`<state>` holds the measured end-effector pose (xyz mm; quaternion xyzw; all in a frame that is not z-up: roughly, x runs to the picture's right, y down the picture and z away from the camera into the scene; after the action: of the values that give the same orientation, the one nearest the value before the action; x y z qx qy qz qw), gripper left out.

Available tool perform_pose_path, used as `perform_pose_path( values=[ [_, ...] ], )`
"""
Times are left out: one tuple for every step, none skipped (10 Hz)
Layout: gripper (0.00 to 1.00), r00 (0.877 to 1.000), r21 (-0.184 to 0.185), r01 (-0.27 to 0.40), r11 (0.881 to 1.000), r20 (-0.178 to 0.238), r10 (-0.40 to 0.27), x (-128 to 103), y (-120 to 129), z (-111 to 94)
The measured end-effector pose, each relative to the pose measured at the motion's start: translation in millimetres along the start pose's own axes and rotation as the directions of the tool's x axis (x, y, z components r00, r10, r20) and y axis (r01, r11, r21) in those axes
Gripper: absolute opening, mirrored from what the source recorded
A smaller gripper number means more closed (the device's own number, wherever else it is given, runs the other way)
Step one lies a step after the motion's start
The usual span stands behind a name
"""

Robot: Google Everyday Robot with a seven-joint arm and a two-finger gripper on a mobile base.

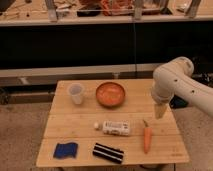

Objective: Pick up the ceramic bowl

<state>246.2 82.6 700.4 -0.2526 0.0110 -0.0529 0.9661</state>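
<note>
matt wood tbl (65, 125), ceramic bowl (110, 94)

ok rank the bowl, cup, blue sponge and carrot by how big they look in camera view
1. ceramic bowl
2. cup and blue sponge: alike, sponge nearer the camera, so unranked
3. carrot, thinnest
Gripper hangs near the table's right edge.
</note>
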Motion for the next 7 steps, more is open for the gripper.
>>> perform_pose_path(
  values=[
    [0.8,1.0,0.007,0.015,1.0,-0.004,-0.015,0.5,-1.4,0.1],
    [0.8,0.999,0.017,0.037,0.999,-0.007,-0.037,-2.1,-4.5,0.1],
    [0.8,0.998,0.023,0.058,0.998,-0.008,-0.058,-4.9,-7.2,0.7],
    [0.8,0.997,0.029,0.077,0.997,-0.01,-0.077,-9.7,-9.9,1.8],
    [0.8,0.994,0.041,0.112,0.993,-0.015,-0.111,-21.2,-15.6,1.8],
    [0.8,0.991,0.05,0.136,0.989,-0.017,-0.135,-28.8,-19.7,1.9],
    [0.8,0.988,0.057,0.155,0.986,-0.022,-0.154,-29.1,-21.4,2.5]
  ],
)
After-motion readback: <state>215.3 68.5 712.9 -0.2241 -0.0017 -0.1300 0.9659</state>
